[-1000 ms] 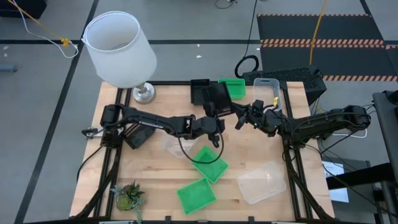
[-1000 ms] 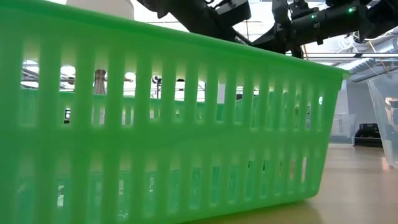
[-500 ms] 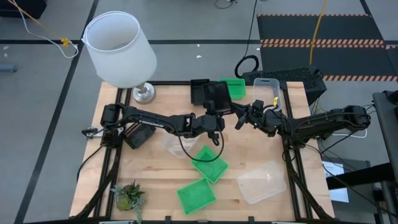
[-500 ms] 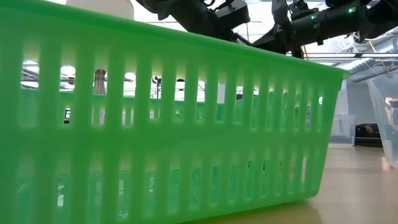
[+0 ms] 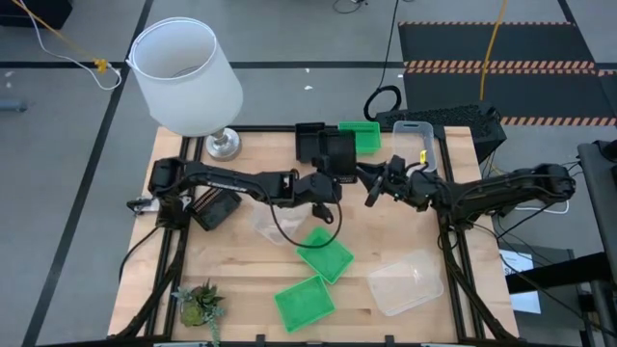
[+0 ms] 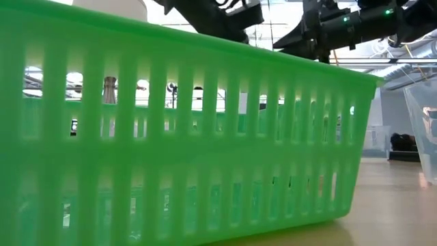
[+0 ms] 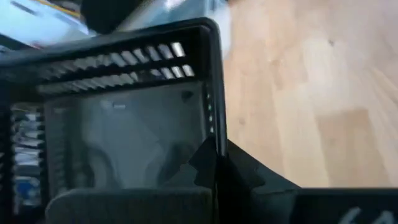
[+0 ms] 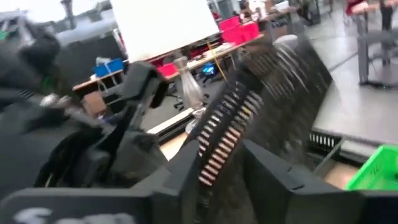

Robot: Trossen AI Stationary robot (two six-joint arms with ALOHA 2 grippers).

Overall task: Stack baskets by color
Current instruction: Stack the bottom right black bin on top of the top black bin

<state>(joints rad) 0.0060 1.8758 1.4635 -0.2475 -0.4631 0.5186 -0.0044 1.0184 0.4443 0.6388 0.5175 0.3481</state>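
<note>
High view: both arms meet over the far middle of the wooden worktop point(image 5: 231, 289). Left tool point(image 5: 326, 183) closed on the rim of a black basket point(image 5: 337, 154), which it holds above the board just in front of a second black basket point(image 5: 308, 140) at the far edge. Left wrist view confirms it: slotted black wall and floor of the held basket fill the left half of the frame, a dark finger point(image 7: 217, 177) clamped against the rim.

Right tool point(image 5: 371, 186) sits just beside the same basket on its other side. Right wrist view shows the slotted black wall running between its two fingers point(image 8: 273, 180), jaws standing apart; cannot tell whether they touch the plastic.

Other baskets, high view:
- green basket point(image 5: 364, 136) at the far edge, beside the black ones
- clear basket point(image 5: 415, 140) at the far right corner
- clear basket point(image 5: 268, 224) under the left forearm, mid-board
- two green baskets point(image 5: 324, 254) point(image 5: 304, 302) toward the near edge, close together, not nested
- clear basket point(image 5: 405, 281) near the right front

White lampshade point(image 5: 185, 77) at the far left corner; small potted plant point(image 5: 199, 305) at the near left corner.

Low view: slotted green wall of a basket point(image 6: 184, 150) blocks nearly everything; both arms show dark above its rim.
</note>
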